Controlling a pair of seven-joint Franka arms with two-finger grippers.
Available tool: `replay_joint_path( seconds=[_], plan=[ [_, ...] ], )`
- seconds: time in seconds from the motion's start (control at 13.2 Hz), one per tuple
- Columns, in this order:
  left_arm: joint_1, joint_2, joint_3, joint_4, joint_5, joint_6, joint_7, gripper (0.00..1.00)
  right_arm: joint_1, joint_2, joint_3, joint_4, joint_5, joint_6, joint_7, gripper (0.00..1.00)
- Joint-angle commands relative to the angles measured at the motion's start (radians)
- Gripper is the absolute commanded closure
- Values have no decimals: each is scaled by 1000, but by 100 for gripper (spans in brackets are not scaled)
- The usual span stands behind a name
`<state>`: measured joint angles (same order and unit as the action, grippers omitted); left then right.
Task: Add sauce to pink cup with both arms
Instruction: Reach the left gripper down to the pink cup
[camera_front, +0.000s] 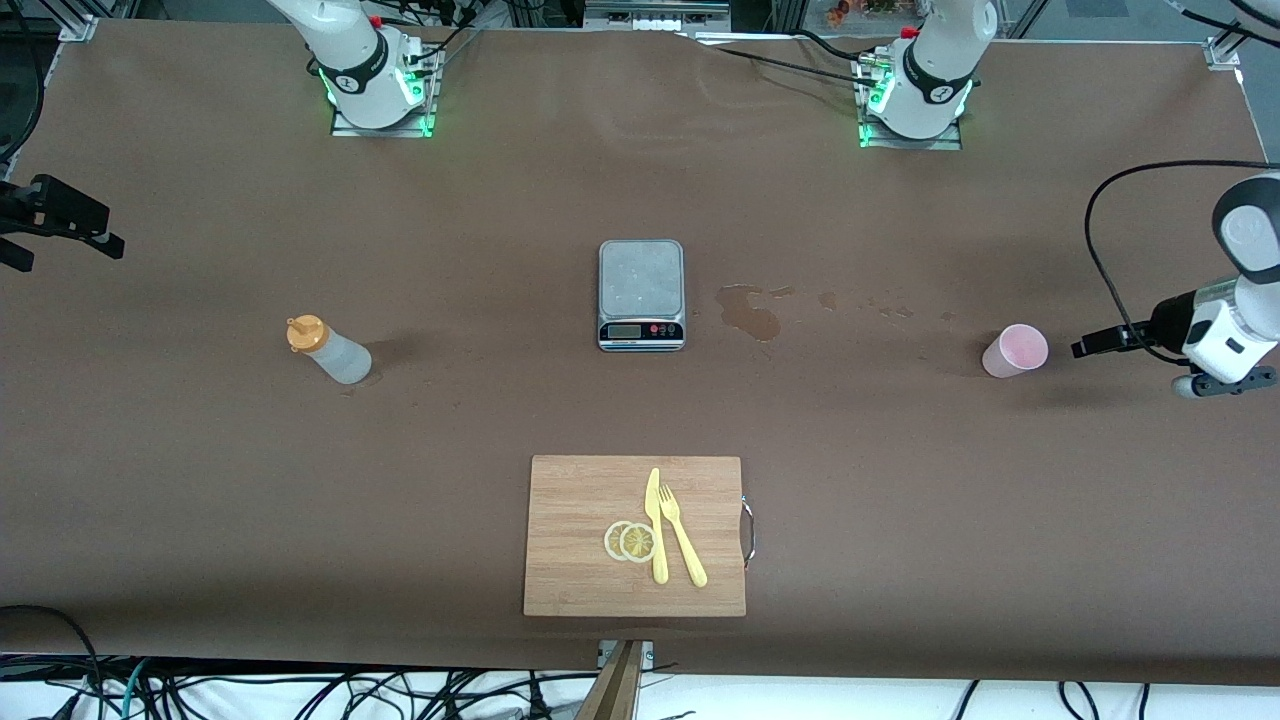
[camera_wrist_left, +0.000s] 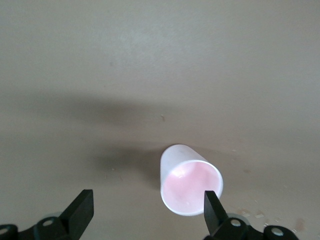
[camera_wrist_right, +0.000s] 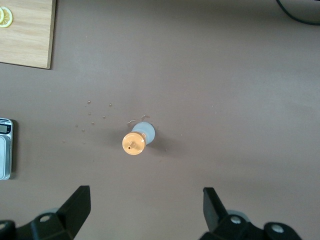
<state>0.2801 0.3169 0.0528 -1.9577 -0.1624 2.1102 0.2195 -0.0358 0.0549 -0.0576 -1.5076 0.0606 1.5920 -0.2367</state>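
Standing upright on the brown desk (camera_front: 200, 480), the pink cup (camera_front: 1015, 351) is sitting toward the left arm's end, and the left tool (camera_wrist_left: 149, 206) is hovering low just beside it with its fingers spread wide and nothing between them (in the left wrist view the cup's open mouth is showing close to one fingertip (camera_wrist_left: 212, 206)). The sauce (camera_front: 328, 349) is standing toward the right arm's end of the desk, its orange-yellow cap on top, well apart from the cup. The right tool (camera_wrist_right: 146, 206) is hanging high over the desk near the sauce, its fingers also spread wide and holding nothing; in the front view it is showing only at the edge (camera_front: 62, 217). Between sauce and cup, a small scale (camera_front: 641, 294) is resting at mid-desk, with a wet patch (camera_front: 750, 310) just beside it toward the cup. Nearer the front camera, a wooden cutting board (camera_front: 580, 500) is carrying a yellow knife (camera_front: 655, 525), a yellow fork (camera_front: 682, 535) and two lemon slices (camera_front: 630, 541).
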Motion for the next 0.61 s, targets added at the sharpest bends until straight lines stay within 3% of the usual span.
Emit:
replay_joint_path(
  seconds=[0.0, 0.08, 0.3, 0.38, 0.53],
  plan=[
    [13, -9, -17, -93, -26, 80, 27, 6, -3, -1, 1, 12, -1, -3, -4, 0],
    [13, -9, -21, -116, -26, 83, 27, 15, -3, -1, 1, 12, -1, -3, -4, 0],
    [11, 2, -27, -148, -26, 155, 27, 19, -3, -1, 1, 12, -1, -1, -4, 0],
    [10, 8, -30, -173, -26, 187, 27, 30, -1, -1, 1, 12, 1, -1, -3, 0],
    [8, 19, -40, -191, -26, 200, 27, 63, -1, -1, 1, 12, 2, 0, -3, 0]
  ],
)
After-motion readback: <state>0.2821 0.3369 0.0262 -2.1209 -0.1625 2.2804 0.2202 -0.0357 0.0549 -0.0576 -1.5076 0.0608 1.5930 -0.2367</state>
